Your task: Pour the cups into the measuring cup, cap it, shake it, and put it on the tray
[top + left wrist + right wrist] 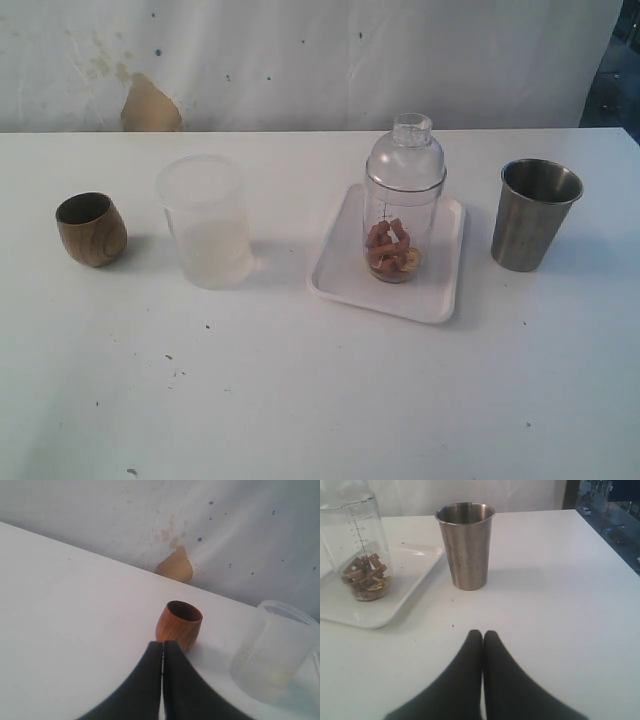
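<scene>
Left claw (162,647), right claw (482,636) sitting closed, empty. Measuring cup (404,205) looking light, stiff, slick: you should be gripping mid-body.

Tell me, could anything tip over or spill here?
Maybe. The measuring cup is tall and narrow, so a bump to the tray could topple it. The rounded wooden cup sits well ahead of the shut left gripper; a forward nudge might roll it.

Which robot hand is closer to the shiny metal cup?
Right. The right gripper points at the steel tumbler, with a gap between them. The left gripper points toward the wooden cup, far across from the tumbler.
</scene>
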`<state>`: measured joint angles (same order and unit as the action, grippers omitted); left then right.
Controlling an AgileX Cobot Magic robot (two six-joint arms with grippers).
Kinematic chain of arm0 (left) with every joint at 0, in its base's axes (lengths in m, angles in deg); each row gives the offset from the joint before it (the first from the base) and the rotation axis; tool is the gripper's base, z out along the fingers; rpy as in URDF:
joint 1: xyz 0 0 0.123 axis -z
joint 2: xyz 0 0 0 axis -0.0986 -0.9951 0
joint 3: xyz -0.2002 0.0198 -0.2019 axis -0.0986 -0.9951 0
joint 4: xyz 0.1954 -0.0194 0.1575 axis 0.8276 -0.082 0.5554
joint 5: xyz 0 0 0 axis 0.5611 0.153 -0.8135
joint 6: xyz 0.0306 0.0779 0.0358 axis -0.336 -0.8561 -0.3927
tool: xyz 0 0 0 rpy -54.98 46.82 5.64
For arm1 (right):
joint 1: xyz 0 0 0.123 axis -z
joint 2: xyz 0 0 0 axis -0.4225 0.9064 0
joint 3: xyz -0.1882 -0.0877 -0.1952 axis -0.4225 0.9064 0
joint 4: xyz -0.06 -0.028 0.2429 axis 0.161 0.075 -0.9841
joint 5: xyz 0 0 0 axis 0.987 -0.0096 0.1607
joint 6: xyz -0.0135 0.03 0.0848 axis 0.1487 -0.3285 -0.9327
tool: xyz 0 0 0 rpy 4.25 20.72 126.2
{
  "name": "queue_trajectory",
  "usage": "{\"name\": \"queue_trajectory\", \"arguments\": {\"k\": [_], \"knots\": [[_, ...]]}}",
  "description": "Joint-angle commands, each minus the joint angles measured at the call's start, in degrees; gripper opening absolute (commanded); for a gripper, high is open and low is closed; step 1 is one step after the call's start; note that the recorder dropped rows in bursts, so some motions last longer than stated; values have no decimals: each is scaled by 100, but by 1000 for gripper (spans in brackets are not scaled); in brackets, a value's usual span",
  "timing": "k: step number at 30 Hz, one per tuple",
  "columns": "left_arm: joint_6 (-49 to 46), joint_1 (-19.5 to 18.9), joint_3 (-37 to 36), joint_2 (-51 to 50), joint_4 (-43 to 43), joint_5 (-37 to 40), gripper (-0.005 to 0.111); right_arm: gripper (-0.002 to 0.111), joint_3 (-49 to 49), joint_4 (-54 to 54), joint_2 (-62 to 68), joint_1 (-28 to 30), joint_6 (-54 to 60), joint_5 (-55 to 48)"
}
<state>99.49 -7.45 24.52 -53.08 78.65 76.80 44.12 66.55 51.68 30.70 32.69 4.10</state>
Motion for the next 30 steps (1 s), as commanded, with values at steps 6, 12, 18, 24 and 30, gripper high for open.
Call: {"name": "queue_trajectory", "arguments": {"k": [6, 12, 18, 24, 30], "knots": [[-1821, -22, -36, 19, -63, 69, 1, 0, 10, 21, -4, -3, 7, 21], [-1632, -22, -36, 19, -63, -39, 1, 0, 10, 21, -4, -3, 7, 21], [-1451, -22, -36, 19, -14, 21, 1, 0, 10, 21, -4, -3, 7, 21], [-1441, -22, -36, 19, -14, 93, 0, 0, 10, 21, -4, -3, 7, 21], [-1396, -22, -36, 19, -14, 115, 0, 0, 10, 21, -4, -3, 7, 21]]}}
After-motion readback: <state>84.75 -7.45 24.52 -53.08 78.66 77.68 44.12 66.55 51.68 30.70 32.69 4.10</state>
